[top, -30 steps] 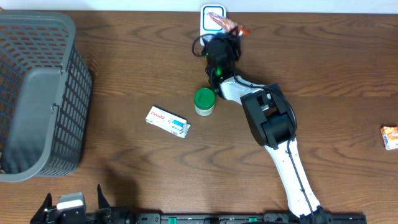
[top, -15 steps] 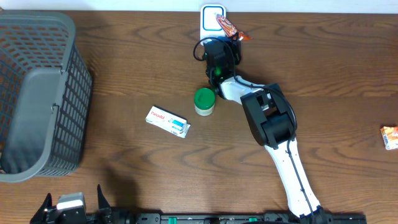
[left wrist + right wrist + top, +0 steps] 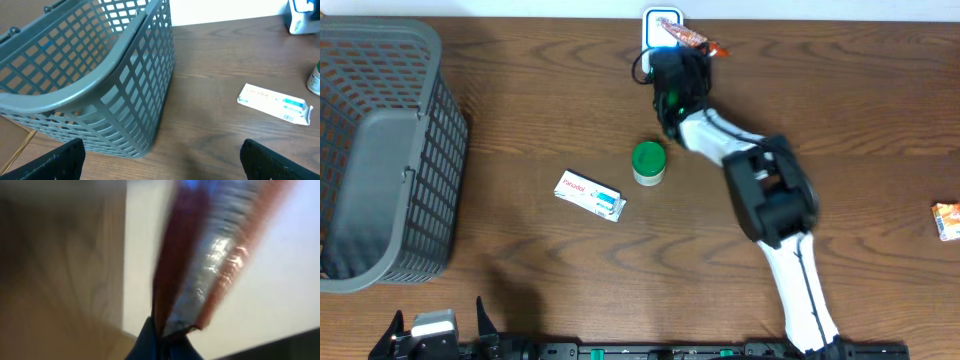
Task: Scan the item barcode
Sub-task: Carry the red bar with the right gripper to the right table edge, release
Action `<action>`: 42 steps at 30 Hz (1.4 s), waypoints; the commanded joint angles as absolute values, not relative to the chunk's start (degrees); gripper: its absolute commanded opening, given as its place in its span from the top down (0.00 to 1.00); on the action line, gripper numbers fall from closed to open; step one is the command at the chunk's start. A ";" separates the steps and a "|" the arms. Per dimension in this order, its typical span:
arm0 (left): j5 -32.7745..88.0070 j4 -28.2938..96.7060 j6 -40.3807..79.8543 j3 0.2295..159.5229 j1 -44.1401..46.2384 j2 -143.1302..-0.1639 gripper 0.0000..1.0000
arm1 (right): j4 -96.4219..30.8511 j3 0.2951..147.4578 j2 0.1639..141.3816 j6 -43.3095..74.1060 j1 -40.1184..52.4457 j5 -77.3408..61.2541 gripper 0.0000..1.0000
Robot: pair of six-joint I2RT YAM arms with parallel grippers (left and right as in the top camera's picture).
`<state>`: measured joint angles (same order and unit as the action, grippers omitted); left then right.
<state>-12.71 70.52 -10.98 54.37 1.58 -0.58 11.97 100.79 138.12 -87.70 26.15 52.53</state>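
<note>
A green-lidded jar (image 3: 648, 162) stood just beside the right arm, with a medicine box (image 3: 590, 196) nearby and a grey basket (image 3: 380, 150) far left. The right gripper (image 3: 682, 52) was clamped on the orange packet (image 3: 693, 40), seemingly over the white scanner (image 3: 660, 20). The left gripper (image 3: 162, 165) gaped wide, empty. Since a second before, the right arm's elbow had swung right, while the packet barely shifted.

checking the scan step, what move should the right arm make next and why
Probably carry the orange packet away from the white scanner to the right side of the table and set it down. The right gripper is shut on the packet, which reaches well over the scanner's window, though the wrist view is too blurred to show a barcode.
</note>
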 commanded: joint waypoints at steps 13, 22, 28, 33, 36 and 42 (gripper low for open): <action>-12.64 70.50 -11.77 54.26 1.41 -0.14 0.01 | -51.79 101.41 113.69 -21.96 -5.50 22.65 0.99; -12.64 70.50 -11.77 54.26 1.41 -0.14 0.01 | -55.81 101.03 118.17 -10.52 -29.10 11.64 0.99; -12.64 70.50 -11.77 54.26 1.41 -0.14 0.01 | -56.21 101.10 118.56 -7.11 -34.50 11.03 0.76; -12.64 70.52 -11.77 54.26 1.41 -0.14 0.01 | -58.19 103.02 116.01 -4.75 -33.45 0.71 0.01; -12.64 70.50 -11.77 54.26 1.41 -0.14 0.01 | -60.69 105.25 112.60 -0.73 -29.89 -9.50 0.01; -12.64 70.50 -11.77 54.26 1.41 -0.14 0.01 | -67.85 105.65 106.41 15.16 -15.79 -22.96 0.01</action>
<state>-12.73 70.52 -10.98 54.35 1.58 -0.58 -66.57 103.90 111.02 4.01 -23.09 -9.89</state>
